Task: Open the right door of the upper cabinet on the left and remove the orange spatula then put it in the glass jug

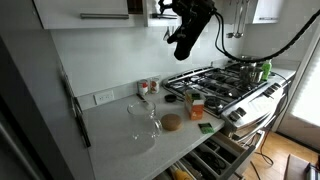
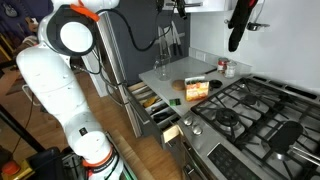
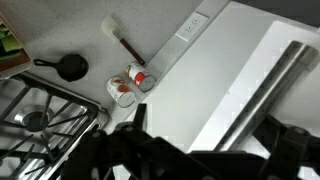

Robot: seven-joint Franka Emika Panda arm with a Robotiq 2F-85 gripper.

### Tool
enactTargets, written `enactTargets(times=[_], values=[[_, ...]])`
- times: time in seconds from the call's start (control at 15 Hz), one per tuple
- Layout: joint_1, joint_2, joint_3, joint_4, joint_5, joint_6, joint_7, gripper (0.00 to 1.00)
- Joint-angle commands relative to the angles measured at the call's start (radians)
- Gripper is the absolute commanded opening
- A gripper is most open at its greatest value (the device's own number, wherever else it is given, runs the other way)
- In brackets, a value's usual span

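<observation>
Progress stands near the start, by my judgement; the upper cabinet [image 1: 70, 10], far left and high on the wall, shows only its white front; the right door [image 3: 235, 70] looks shut or barely ajar, its steel handle [image 3: 283, 68] running along the lower edge in the wrist view; the orange spatula is in no view, so it is presumably behind that door; opening the door, taking the spatula out and dropping it in the jug are all left to do. On the bench [image 1: 110, 125] below, the glass jug [image 1: 142, 112] stands upright and appears empty, well apart from the door; beyond it, by the wall, two red-and-white cans [image 1: 148, 87] stand close together, contents too small to tell; nearer, under the bench's edge, open drawers [image 1: 215, 158] hold utensils I cannot name. Right of the cabinet the hand [image 1: 184, 38] hangs high, near the handle; its fingers are dark blurs in the wrist view, and they are spread wide; the stove [image 1: 225, 80] lies far right.
</observation>
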Motion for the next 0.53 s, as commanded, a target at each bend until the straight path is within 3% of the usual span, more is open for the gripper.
enactTargets(times=[0.0,0.47], values=[[-0.028,-0.144,-0.03,-0.228,-0.02,-0.058,-0.074,1.0],[-0.064,-0.29,-0.039,-0.367,-0.09,-0.083,-0.127,1.0]])
